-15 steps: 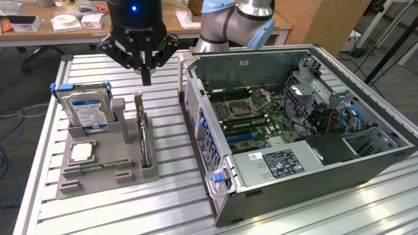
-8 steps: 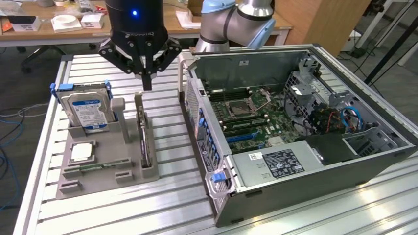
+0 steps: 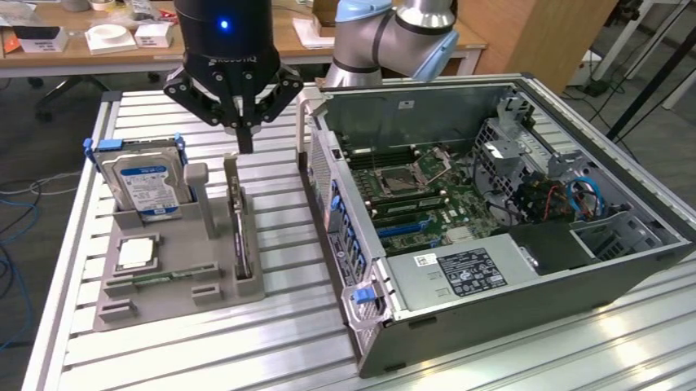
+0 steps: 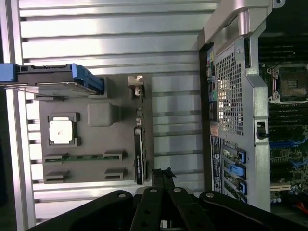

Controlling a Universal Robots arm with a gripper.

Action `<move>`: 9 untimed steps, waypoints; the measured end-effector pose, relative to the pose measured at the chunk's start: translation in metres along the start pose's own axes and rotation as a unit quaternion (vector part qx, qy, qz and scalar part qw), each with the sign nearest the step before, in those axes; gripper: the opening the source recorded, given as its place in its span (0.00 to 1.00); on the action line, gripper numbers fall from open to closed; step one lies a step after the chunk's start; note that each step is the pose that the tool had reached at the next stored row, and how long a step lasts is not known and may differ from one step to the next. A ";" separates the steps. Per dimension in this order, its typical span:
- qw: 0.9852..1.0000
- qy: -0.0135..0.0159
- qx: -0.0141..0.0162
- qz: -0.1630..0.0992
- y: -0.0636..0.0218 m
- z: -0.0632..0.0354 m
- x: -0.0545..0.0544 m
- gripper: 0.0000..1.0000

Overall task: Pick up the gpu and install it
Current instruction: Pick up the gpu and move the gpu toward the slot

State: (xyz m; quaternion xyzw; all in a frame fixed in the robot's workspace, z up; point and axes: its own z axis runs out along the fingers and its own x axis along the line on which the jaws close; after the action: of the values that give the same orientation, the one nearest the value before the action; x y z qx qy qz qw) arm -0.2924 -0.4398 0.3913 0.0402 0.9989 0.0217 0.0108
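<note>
a black two-fingered gripper (image 3: 247, 143) on the robot arm hangs with its fingers pressed together, tips pointing down, holding nothing. below the tips and apart from them, the gpu (image 3: 240, 236), a thin flat green circuit card with a dark face and a narrow silver metal end bracket, stands on its long edge in a slot of a grey moulded plastic holder (image 3: 163, 305). the bracket end is the part nearest the tool. on the side of the card away from the tool's approach line, the same holder carries a thick silver hard drive (image 3: 147, 183) with a blue label and a small square silver processor chip (image 3: 133, 254). on the tool's other side, close by, stands an open dark grey metal computer case (image 3: 522, 326). all rest on a slatted aluminium table (image 3: 218, 358).

likely hazards: with the fingers together, a descent would land the tips on the card's upper edge instead of straddling it, pressing the board into its slot or bending the bracket. a small sideways offset would put one finger against the holder's post. the case wall stands near enough that a tilted card could strike it.
</note>
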 end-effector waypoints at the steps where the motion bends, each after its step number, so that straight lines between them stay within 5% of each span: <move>1: 1.000 0.000 0.000 0.000 0.0000 0.0000 0.000 0.11; 9: 1.000 0.000 0.000 0.000 0.0000 0.0000 0.000 0.11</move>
State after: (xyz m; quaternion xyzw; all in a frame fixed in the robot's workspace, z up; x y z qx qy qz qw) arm -0.2924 -0.4398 0.3913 0.0401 0.9989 0.0217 0.0108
